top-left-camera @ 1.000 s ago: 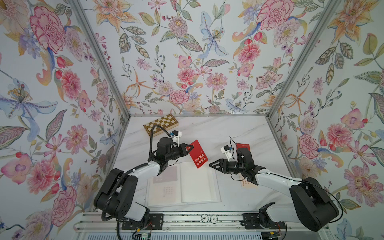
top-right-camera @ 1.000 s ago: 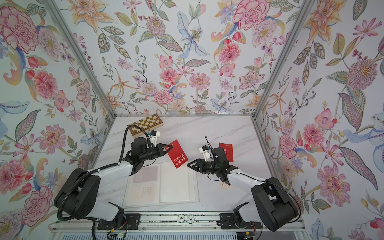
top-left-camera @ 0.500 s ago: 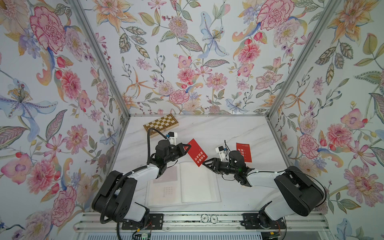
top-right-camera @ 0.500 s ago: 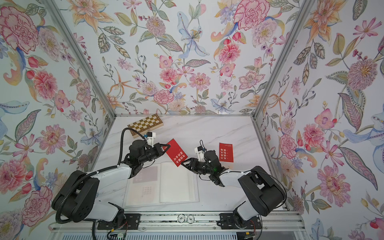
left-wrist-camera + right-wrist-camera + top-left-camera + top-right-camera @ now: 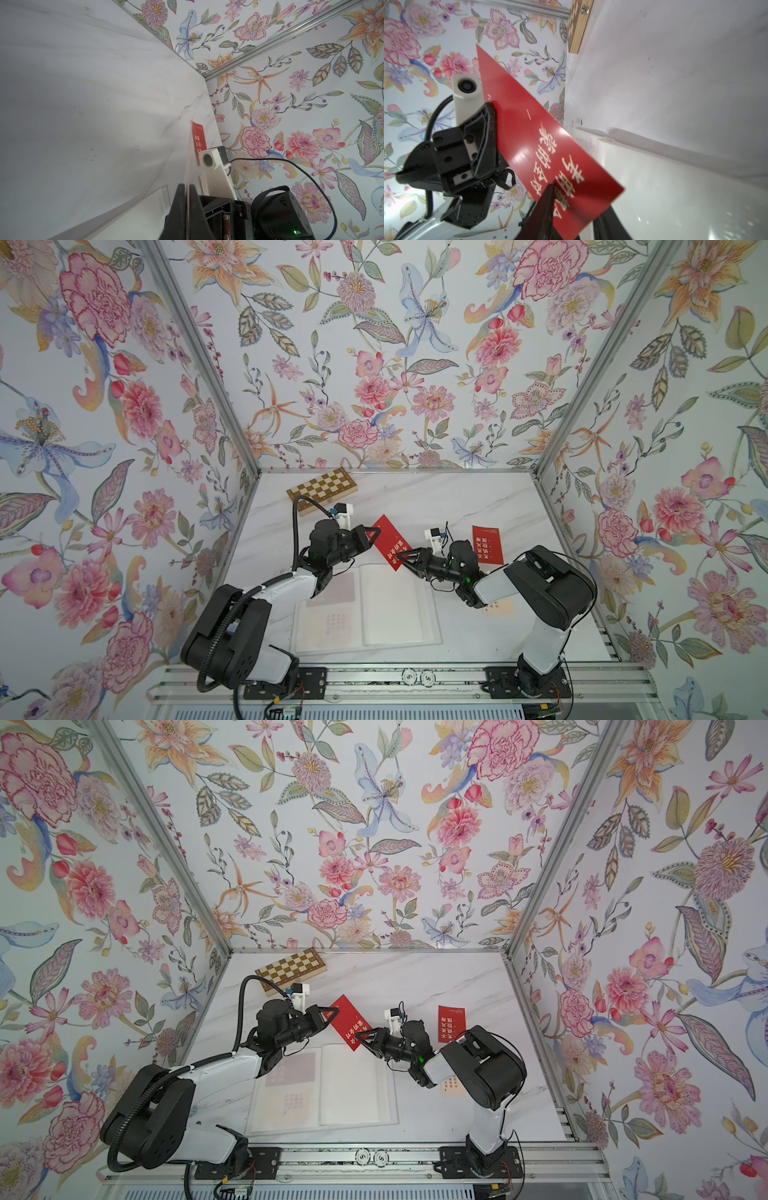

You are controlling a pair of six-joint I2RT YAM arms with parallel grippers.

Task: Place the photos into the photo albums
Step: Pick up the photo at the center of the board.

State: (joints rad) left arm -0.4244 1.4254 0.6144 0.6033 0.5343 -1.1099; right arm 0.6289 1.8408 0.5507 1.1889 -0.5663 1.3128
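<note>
A red photo (image 5: 388,543) (image 5: 348,1025) (image 5: 550,145) with white print hangs tilted in the air over the far edge of the open photo album (image 5: 395,605) (image 5: 353,1085) (image 5: 675,197). My left gripper (image 5: 372,534) (image 5: 330,1013) (image 5: 188,186) is shut on its upper end. My right gripper (image 5: 402,558) (image 5: 360,1039) (image 5: 579,199) straddles the lower corner, jaws narrowed but still apart, one finger in front of the card and one behind. A second red photo (image 5: 487,544) (image 5: 198,141) lies flat on the table to the right. A cream photo (image 5: 498,608) peeks out under my right arm.
A checkered wooden chessboard box (image 5: 322,491) (image 5: 578,27) sits at the back left of the marble table. The album's left page shows pale cards in its sleeves (image 5: 332,589). Floral walls close in three sides; a metal rail (image 5: 415,676) runs along the front.
My right gripper has swung left to the hanging red photo and its jaws have narrowed around the lower corner. The left gripper has kept hold of the photo and barely shifted.
</note>
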